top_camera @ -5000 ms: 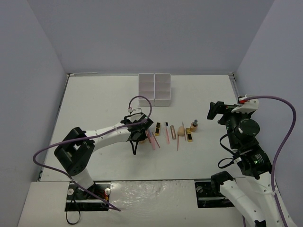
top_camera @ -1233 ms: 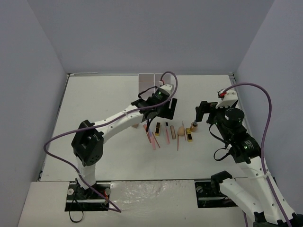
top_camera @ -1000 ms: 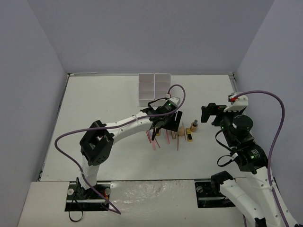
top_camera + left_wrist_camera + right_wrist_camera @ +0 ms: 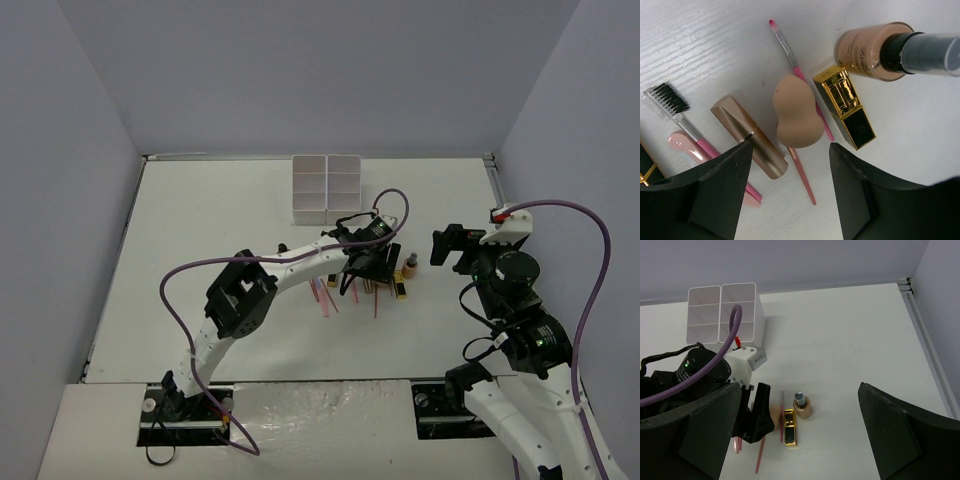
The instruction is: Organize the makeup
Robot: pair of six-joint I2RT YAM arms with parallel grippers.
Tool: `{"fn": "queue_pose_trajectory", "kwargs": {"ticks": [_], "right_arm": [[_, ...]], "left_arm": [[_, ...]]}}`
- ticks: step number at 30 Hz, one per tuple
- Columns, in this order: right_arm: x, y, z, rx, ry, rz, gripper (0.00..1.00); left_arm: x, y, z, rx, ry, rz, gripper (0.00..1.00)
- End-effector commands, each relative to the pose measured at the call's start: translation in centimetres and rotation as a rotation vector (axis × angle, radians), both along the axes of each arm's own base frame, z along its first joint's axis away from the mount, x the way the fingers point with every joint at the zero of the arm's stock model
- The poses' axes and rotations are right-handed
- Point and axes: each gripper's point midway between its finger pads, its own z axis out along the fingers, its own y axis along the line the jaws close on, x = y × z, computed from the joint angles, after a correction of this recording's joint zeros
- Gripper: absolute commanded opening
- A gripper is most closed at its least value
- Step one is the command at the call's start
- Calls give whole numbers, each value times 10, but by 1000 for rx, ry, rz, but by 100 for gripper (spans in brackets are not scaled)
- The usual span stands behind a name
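Observation:
The makeup lies in a row on the white table. In the left wrist view a peach sponge (image 4: 796,120) lies on a thin pink stick (image 4: 800,75), between a rose-gold tube (image 4: 747,135) and a black-and-gold tube (image 4: 845,107). A tan bottle (image 4: 875,50) with a black cap stands beyond them. My left gripper (image 4: 790,190) hovers open just over the sponge, nothing between its fingers (image 4: 705,195). From above, the left gripper (image 4: 372,270) covers the row's middle, with the bottle (image 4: 409,267) to its right. My right gripper (image 4: 452,245) hangs open, apart from the bottle (image 4: 802,407).
The white gridded box (image 4: 327,188) stands at the back, behind the row. Pink sticks (image 4: 323,297) lie left of the left gripper, with a comb-tipped stick (image 4: 667,97) among them. The left arm's purple cable (image 4: 395,205) loops above the row.
The left arm has swung right and forward from beside the box to above the sponge, its jaws now partly open. The right gripper has shifted slightly and stayed open.

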Motion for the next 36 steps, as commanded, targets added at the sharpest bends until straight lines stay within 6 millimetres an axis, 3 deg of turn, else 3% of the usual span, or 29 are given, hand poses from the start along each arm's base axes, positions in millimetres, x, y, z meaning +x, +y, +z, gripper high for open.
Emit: {"fn": "queue_pose_trajectory", "kwargs": {"ticks": [1,8,24,32,36], "right_arm": [[4,-3,20,13,-67,-22,100],[2,-4,18,13,-65,-26,100],[0,-6,17,8,-64,-34,100],[-1,-8,18,8,-67,-39,100],[-1,-7,17,8,-65,-38,100]], "left_arm": [[3,-21,38,-84,-47,-18,57],[5,-24,46,-90,-71,-21,56],[10,-28,29,-50,-59,-20,49],[14,-23,43,-42,-95,-20,26],[18,-14,62,-32,-147,-31,9]]}}
